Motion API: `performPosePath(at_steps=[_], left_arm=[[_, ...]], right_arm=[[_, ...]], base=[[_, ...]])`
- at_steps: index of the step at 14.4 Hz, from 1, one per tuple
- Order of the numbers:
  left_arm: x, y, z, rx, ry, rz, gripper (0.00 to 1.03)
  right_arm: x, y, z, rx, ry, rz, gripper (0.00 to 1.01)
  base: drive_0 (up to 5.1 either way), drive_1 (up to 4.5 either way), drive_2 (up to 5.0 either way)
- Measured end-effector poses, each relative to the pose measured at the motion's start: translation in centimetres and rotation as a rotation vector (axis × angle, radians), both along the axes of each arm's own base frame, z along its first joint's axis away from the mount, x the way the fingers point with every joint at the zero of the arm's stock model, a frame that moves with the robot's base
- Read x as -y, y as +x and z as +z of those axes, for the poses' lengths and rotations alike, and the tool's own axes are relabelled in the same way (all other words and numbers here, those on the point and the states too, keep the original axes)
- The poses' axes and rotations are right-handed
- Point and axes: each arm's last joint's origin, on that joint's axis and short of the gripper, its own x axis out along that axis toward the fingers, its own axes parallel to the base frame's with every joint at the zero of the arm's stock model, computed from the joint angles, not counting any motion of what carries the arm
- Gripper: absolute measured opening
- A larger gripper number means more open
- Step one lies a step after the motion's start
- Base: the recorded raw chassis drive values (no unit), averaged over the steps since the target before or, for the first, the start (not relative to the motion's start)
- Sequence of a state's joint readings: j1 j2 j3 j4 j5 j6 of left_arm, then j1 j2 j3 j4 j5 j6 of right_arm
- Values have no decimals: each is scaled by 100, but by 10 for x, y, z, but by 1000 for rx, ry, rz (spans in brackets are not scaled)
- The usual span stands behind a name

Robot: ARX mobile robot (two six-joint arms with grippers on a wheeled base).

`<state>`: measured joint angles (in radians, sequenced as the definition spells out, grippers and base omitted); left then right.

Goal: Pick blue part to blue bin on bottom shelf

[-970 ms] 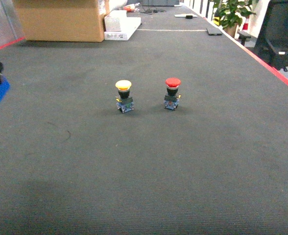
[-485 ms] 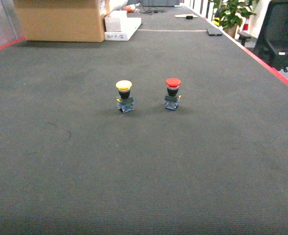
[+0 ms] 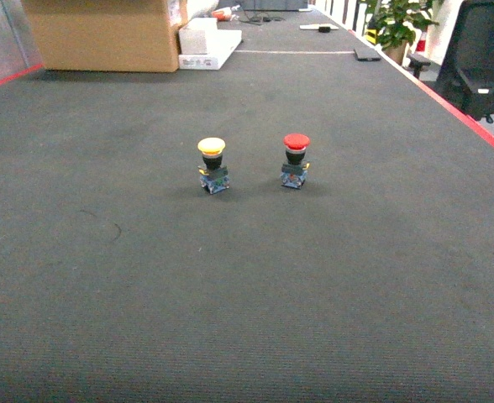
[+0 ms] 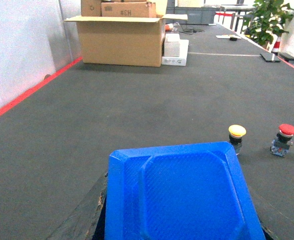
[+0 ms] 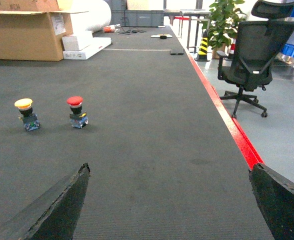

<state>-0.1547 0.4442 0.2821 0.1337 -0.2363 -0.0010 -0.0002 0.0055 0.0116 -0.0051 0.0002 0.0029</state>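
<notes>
Head view, buttons: a yellow-capped push button [image 3: 212, 164] and a red-capped push button [image 3: 296, 159] stand upright on the desk [image 3: 247, 277], side by side and apart, neither touched by anything.
Head view, arms: neither pincer shows here, so the blue part is not in this view either.
Head view, surroundings: a cardboard box [image 3: 104, 34] and a white flat box [image 3: 209, 46] sit at the far end of the desk; a red strip runs along its right edge, with a black office chair [image 3: 482, 54] and a potted plant [image 3: 394, 23] beyond.
Left wrist view, blue part: the blue part [image 4: 179, 192] fills the lower frame, a moulded plastic piece with chamfered corners, sitting right under the camera between the dark fingers of the left pincer [image 4: 179, 227].
Left wrist view, grip: judged from that position, the left pincer is clamped on the blue part and carries it above the desk for transport.
Left wrist view, room: an open cardboard box stands far ahead near a pale wall [image 4: 17, 50]; the two buttons lie to the right.
Right wrist view, pincer: the right pincer [image 5: 169, 202] has its two dark fingers spread wide with nothing between them, idle over the desk.
Right wrist view, room: the chair stands on grey floor past the red edge.
Destination: blue bins on a shelf appear beyond the chair in the right wrist view, so delivery seems some way off.
</notes>
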Motion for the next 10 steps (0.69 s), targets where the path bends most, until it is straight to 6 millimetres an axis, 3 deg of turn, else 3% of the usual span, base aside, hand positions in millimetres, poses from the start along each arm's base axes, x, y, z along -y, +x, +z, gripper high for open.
performPosePath(at_steps=[1,10], left_arm=[[0,0,0,1,0,0,45],[0,0,0,1,0,0,45]], right_arm=[[0,0,0,1,0,0,98],[0,0,0,0,0,0,98]], base=[[0,0,0],[2,-402,407]])
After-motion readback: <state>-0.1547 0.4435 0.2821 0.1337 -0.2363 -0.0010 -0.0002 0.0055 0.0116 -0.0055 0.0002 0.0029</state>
